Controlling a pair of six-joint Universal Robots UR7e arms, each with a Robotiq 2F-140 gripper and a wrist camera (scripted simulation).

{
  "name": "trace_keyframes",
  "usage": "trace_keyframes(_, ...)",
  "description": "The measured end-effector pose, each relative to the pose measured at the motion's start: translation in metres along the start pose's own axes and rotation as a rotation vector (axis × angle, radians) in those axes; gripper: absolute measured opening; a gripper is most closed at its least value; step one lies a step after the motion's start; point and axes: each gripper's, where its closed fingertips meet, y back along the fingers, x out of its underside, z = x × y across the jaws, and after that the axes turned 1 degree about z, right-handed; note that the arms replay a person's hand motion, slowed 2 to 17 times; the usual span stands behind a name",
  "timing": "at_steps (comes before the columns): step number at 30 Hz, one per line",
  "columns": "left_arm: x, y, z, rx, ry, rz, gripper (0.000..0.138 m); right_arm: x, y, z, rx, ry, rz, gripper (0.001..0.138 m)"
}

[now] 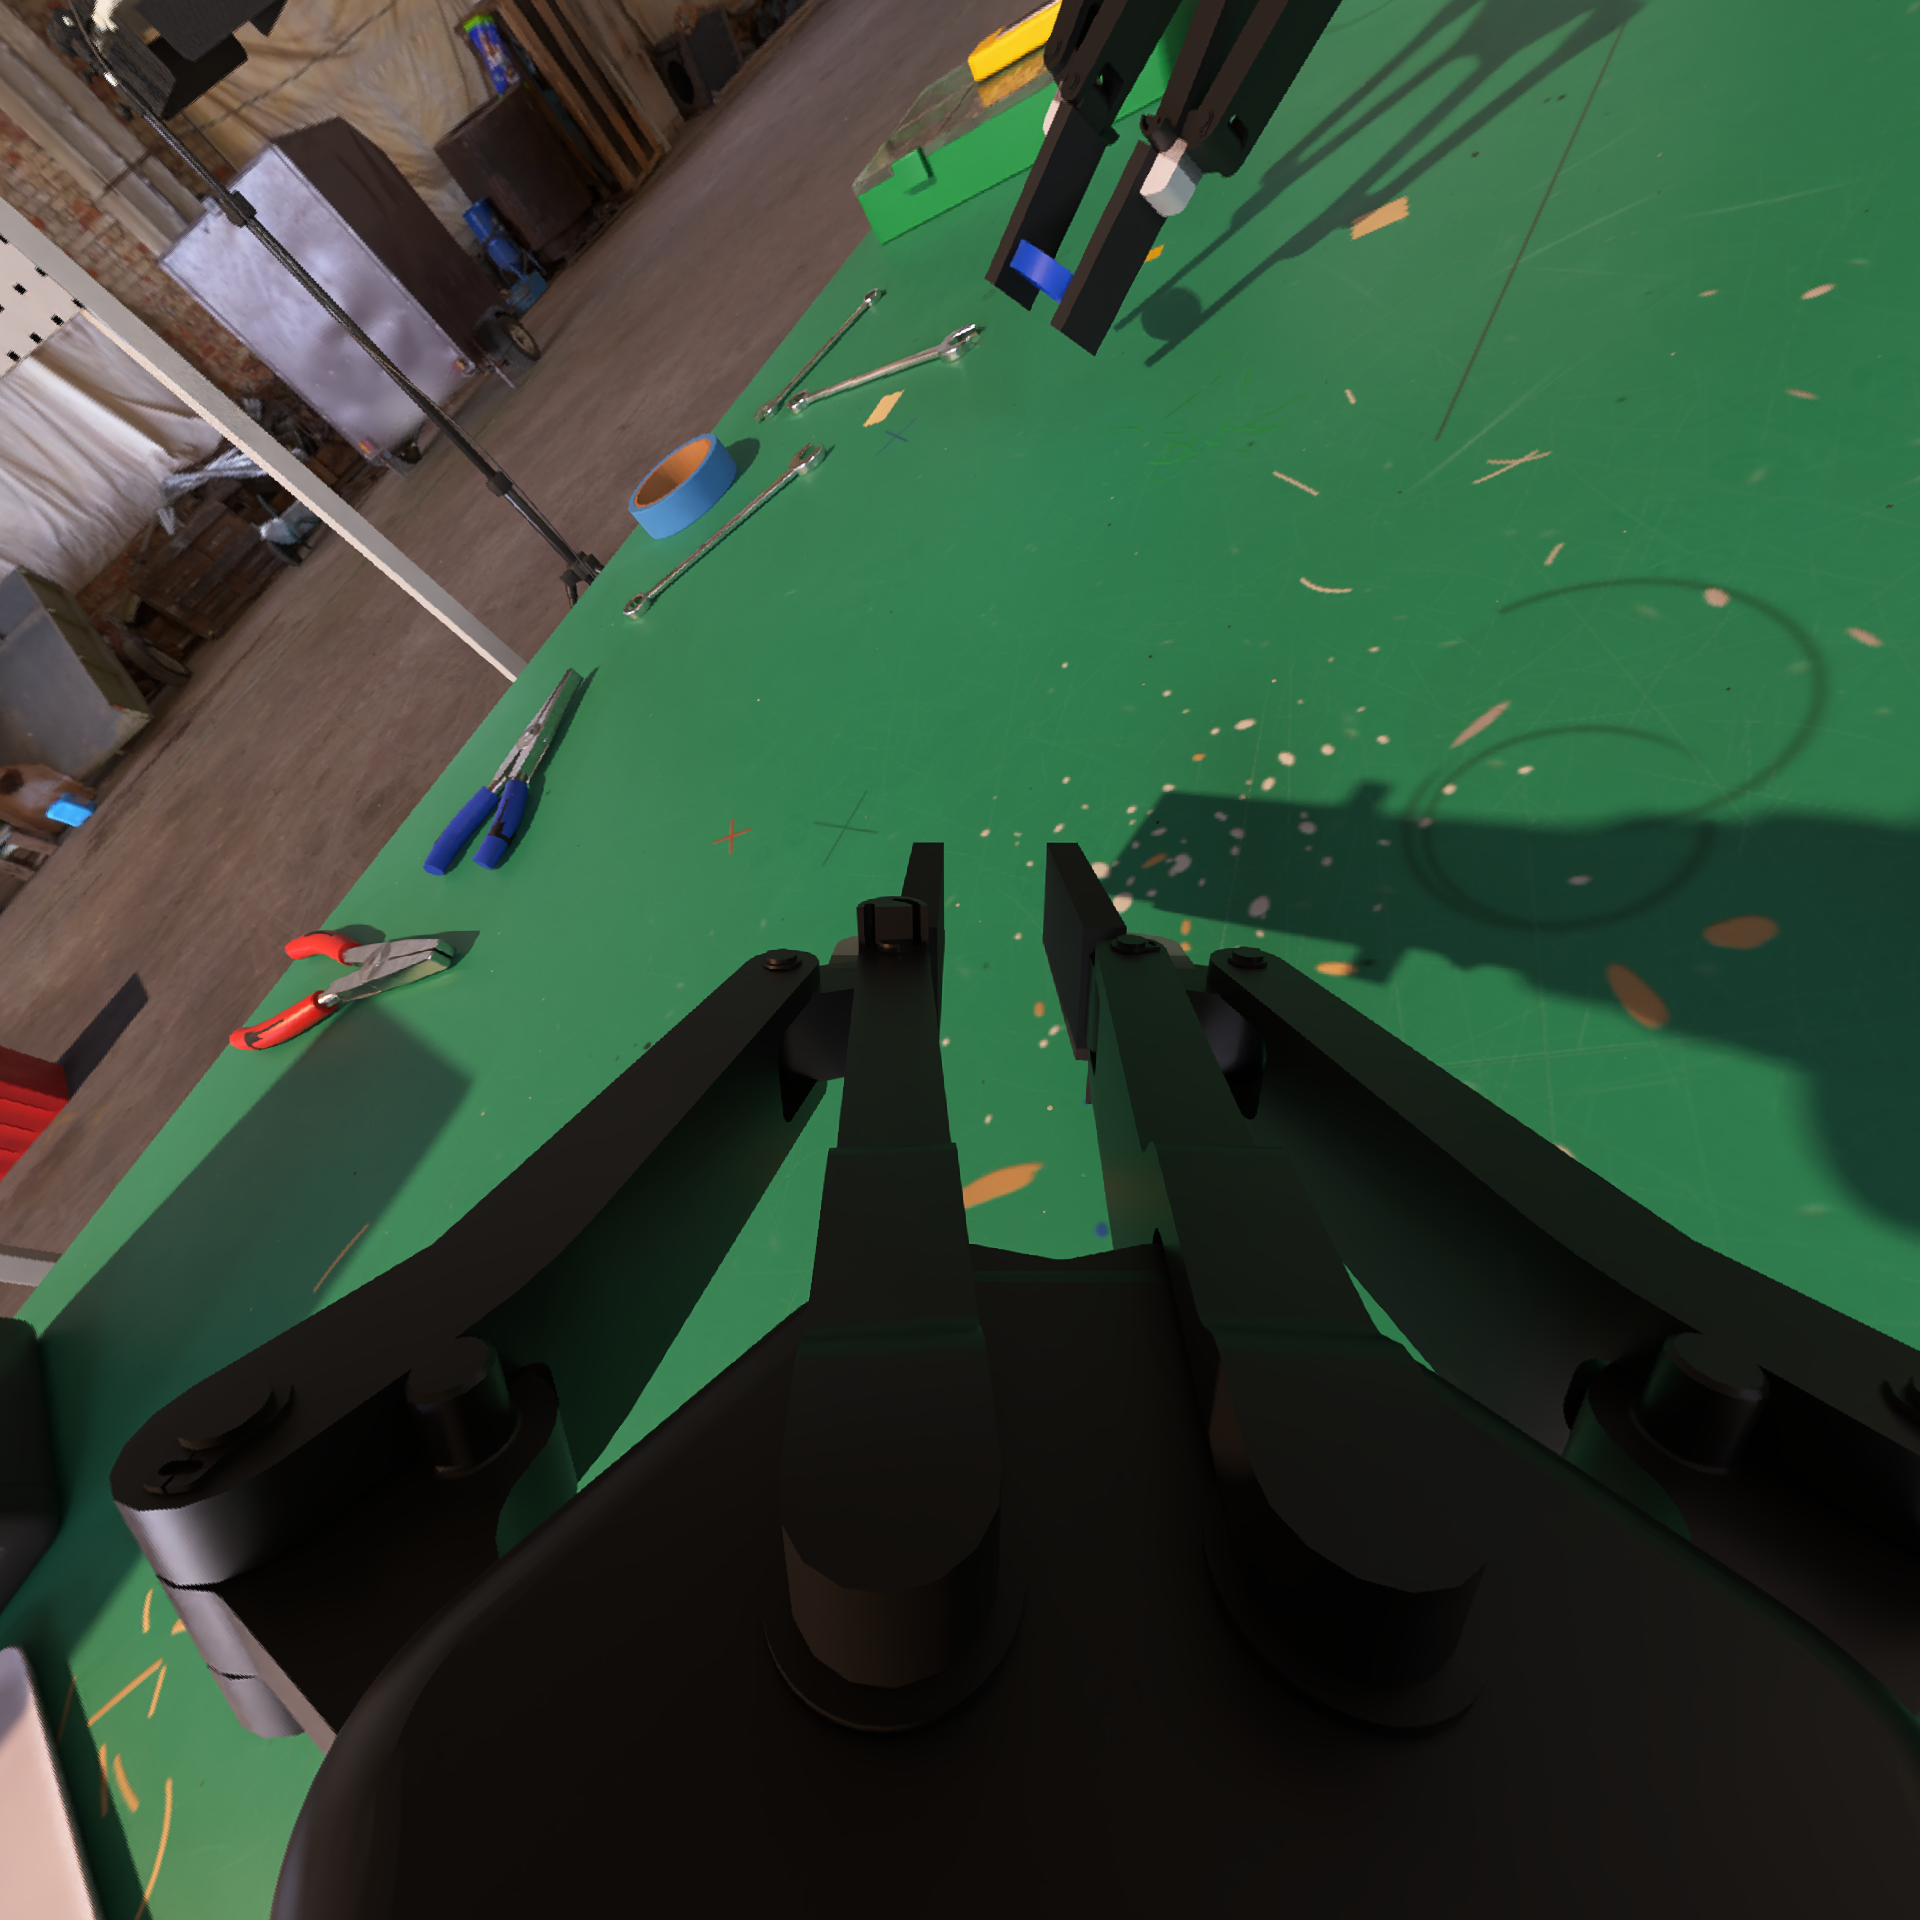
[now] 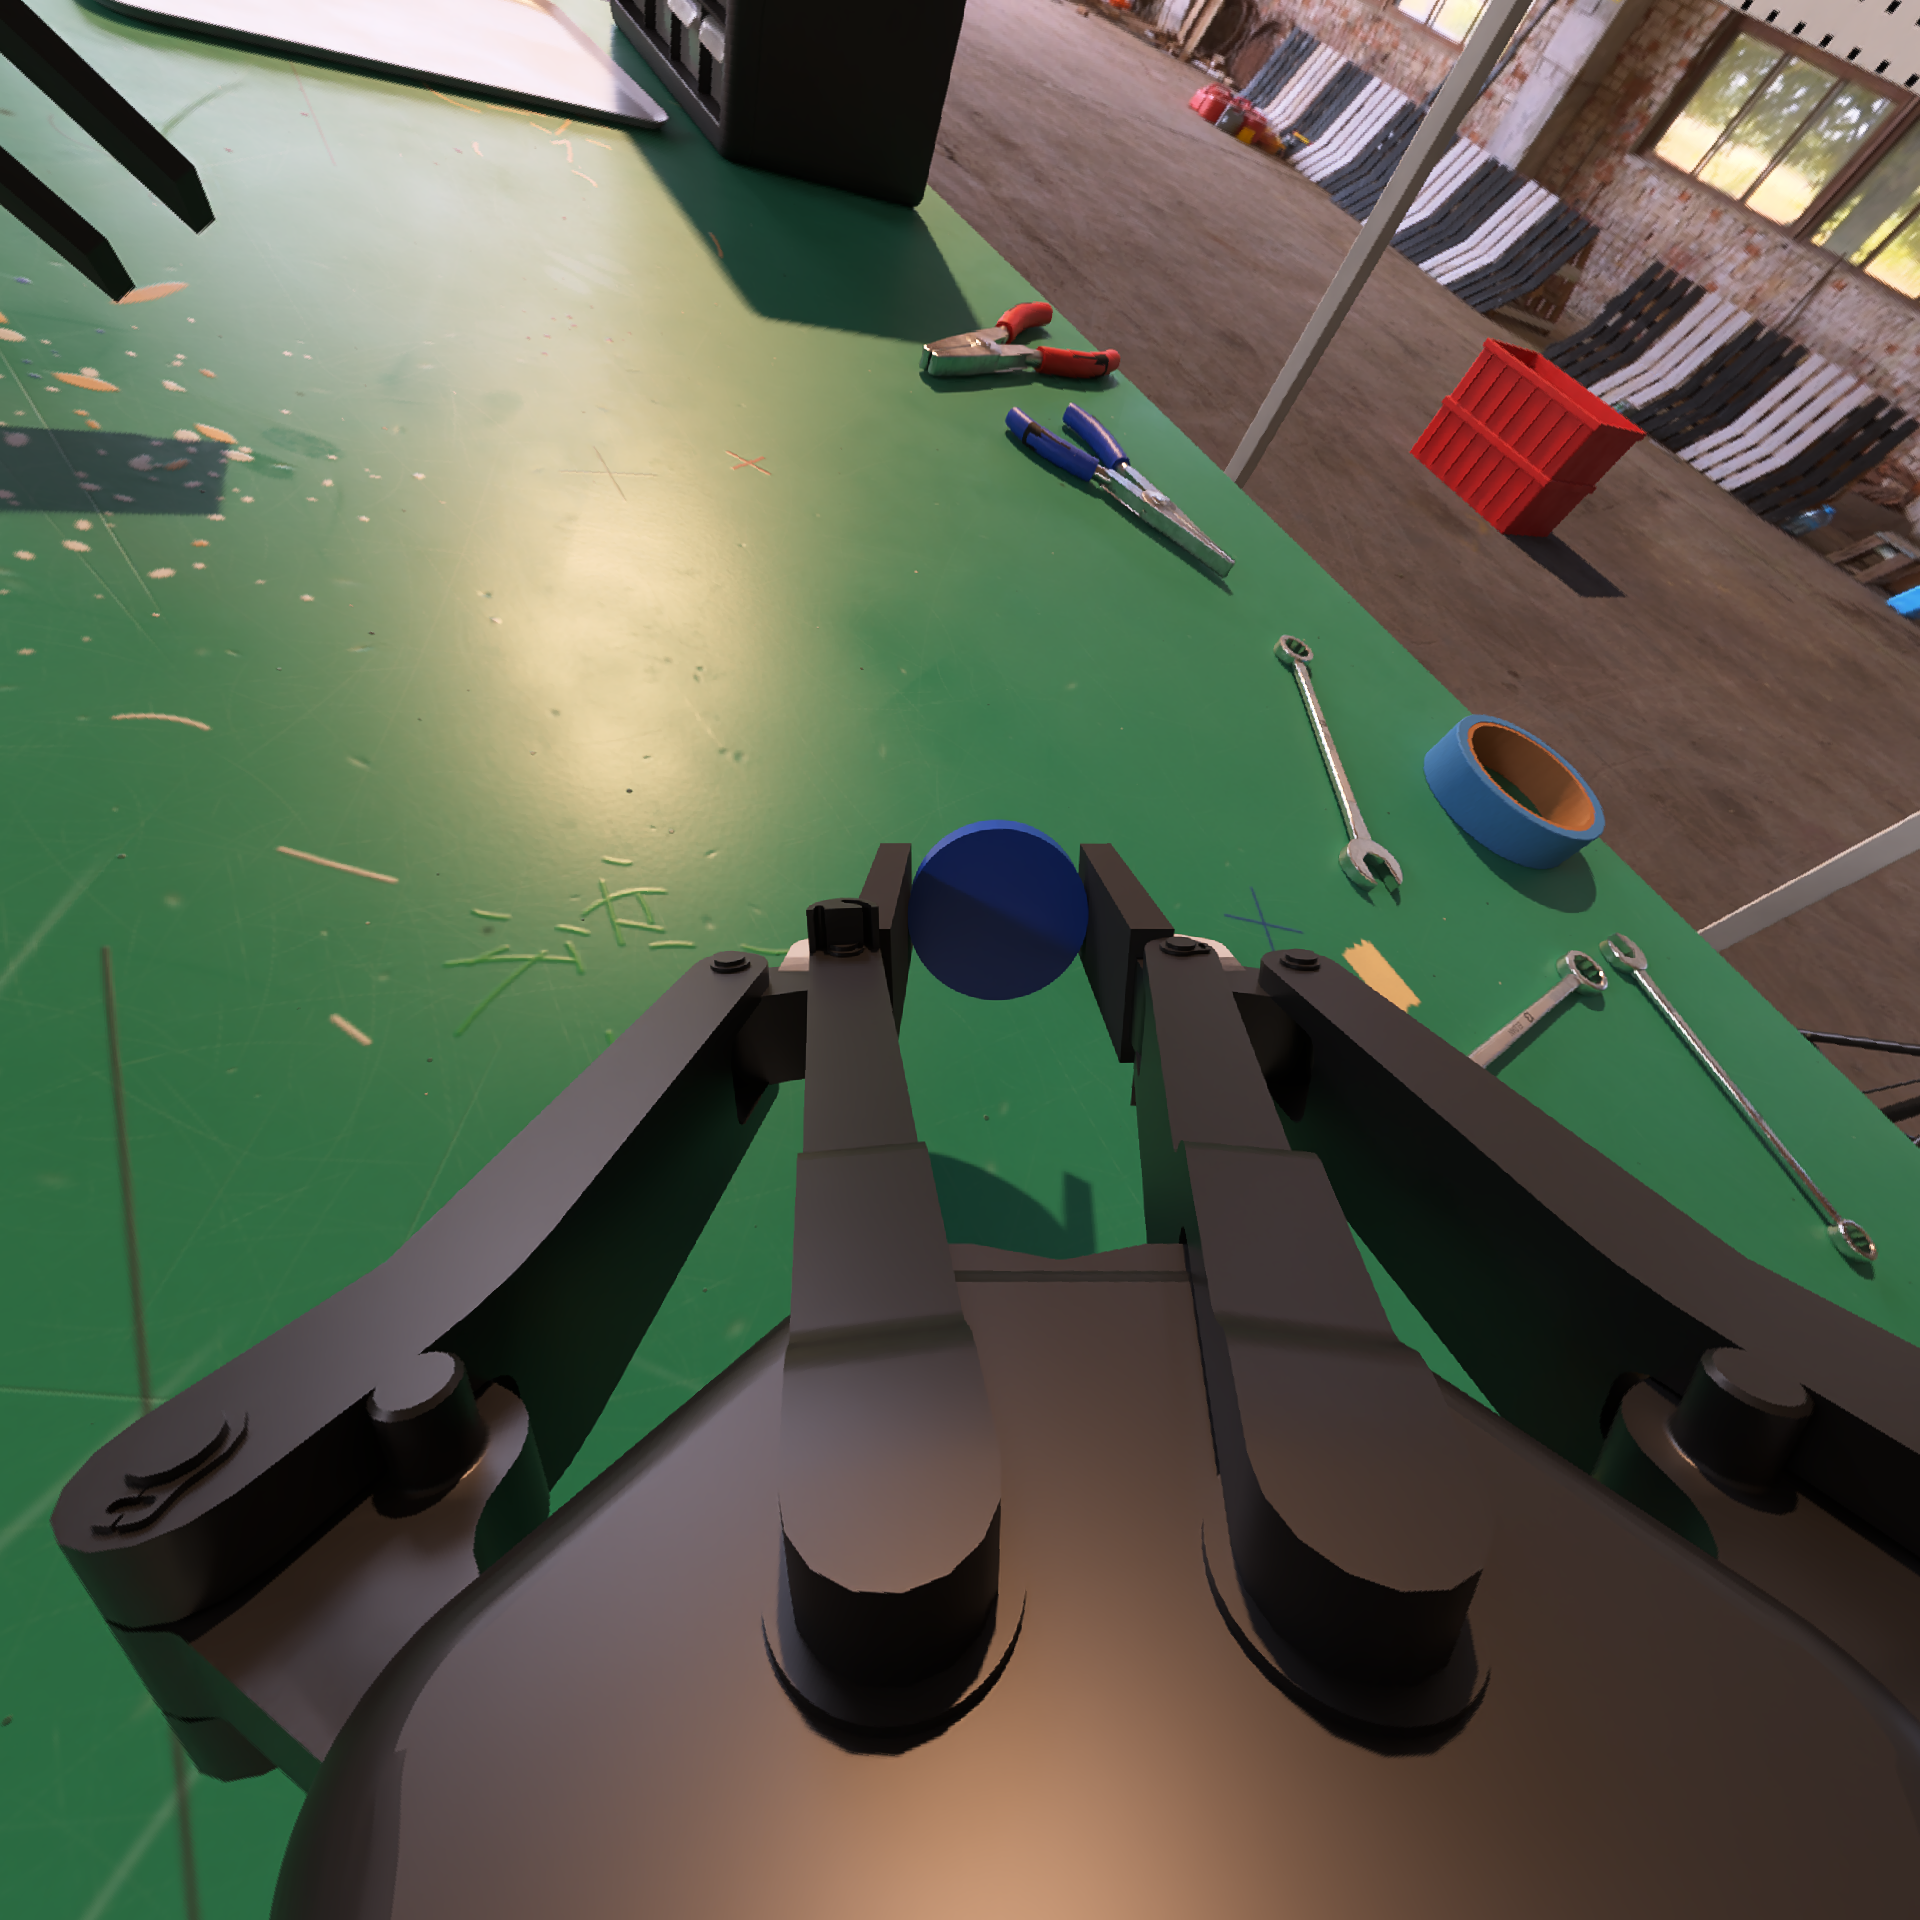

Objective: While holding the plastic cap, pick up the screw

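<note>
The right gripper [image 2: 995, 909] has its fingers clamped on the plastic cap [image 2: 997, 909], a flat blue disc held by its rim, one finger on each side, lifted clear of the green bench [image 2: 623, 675] with its shadow below. So the holding half of the task looks to be in hand. The left gripper [image 1: 994, 883] hangs over a paint-flecked part of the bench, its fingers a narrow gap apart with nothing between them. The screw does not show in either view, so the step under way is probably finding and approaching it. The next move calls for the left gripper to locate the screw and come down with a finger either side of it while the right grip stays firm. Farther off along the bench edge lie red-handled pliers [image 2: 1013, 348], blue-handled pliers [image 2: 1112, 468], spanners [image 2: 1335, 764] and a roll of blue tape [image 2: 1512, 790].
</note>
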Motion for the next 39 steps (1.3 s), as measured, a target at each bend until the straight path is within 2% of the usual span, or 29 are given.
trace_keyframes(39,0.0019,-0.0005,0.0039,-0.025,0.005,-0.008,0.024,0.0028,0.0006,-0.0021,0.012,0.010,0.011,0.043)
